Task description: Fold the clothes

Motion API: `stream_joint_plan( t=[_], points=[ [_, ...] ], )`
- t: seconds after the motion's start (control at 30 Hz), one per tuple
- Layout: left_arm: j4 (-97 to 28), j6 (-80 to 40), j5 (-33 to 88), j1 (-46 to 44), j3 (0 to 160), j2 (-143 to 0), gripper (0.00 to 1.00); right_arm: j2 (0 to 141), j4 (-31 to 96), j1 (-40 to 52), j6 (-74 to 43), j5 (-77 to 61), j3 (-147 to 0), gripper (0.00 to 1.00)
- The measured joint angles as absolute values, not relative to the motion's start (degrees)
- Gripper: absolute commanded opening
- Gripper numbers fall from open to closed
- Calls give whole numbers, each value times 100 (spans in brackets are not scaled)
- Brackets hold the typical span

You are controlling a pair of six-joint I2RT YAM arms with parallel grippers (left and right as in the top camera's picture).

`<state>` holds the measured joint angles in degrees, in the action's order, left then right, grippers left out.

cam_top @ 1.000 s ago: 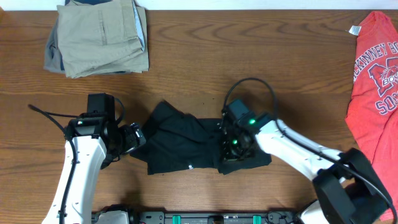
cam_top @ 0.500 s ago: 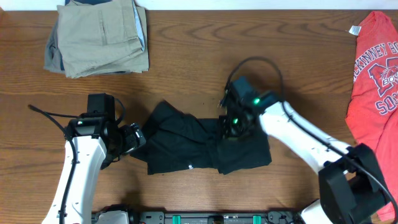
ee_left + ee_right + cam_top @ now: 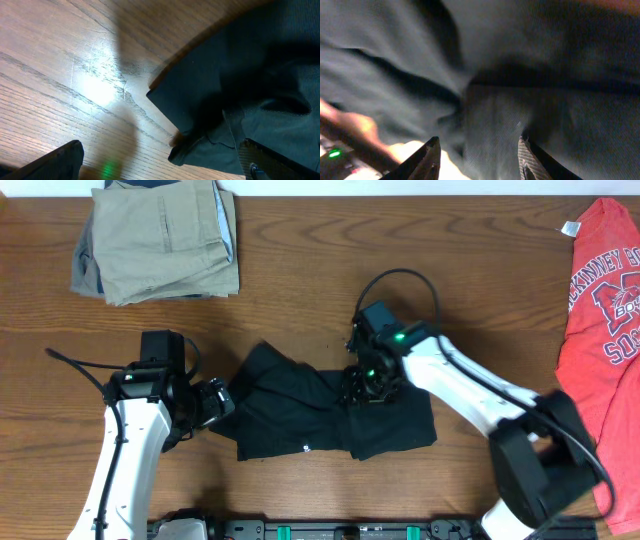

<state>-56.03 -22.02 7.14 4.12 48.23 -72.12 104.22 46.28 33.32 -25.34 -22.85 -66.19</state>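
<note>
The clothes, a black T-shirt (image 3: 300, 415), lie crumpled in the middle of the wooden table, with a small white logo (image 3: 305, 446) near the front hem. My left gripper (image 3: 217, 402) rests at the shirt's left edge, jaws wide open. In the left wrist view a folded corner of the shirt (image 3: 200, 95) lies ahead of the left gripper (image 3: 160, 170). My right gripper (image 3: 362, 383) hovers over the shirt's upper middle. Its fingertips (image 3: 431, 155) stand apart above dark fabric (image 3: 495, 115) and pinch nothing, so the right gripper (image 3: 479, 160) is open.
Folded khaki trousers (image 3: 160, 240) lie at the far left corner. A red T-shirt with white lettering (image 3: 600, 320) hangs over the right edge. Bare wooden table (image 3: 300, 290) stretches behind the black shirt.
My right gripper has opened, let go of the black fabric and moved toward the far side and slightly left. The shirt's right part now lies flatter. The left arm has stayed still.
</note>
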Motion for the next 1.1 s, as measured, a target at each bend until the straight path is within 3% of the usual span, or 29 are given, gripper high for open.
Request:
stream_joint_plan(
  t=[0.13,0.2,0.3,0.33,1.1],
  points=[
    [-5601,-2202,714,412,4823,-7212,100,10860,4525,3472,-2543,-2132,-6619,46],
    [-5601,-2202,714,412,4823,-7212,100,10912,4488,3494,-2547,-2108,-6626,39],
    [-5601,-2202,714,412,4823,-7212,100,10914,4366,3503,-2565,-2027,-6628,8],
    [-5601,-2202,714,412,4823,-7212,100,10914,4344,3505,-2606,-1970,-6628,1],
    [-5601,-2202,714,412,4823,-7212,100,10916,4541,3223,-3105,-1310,-7190,1]
  ],
)
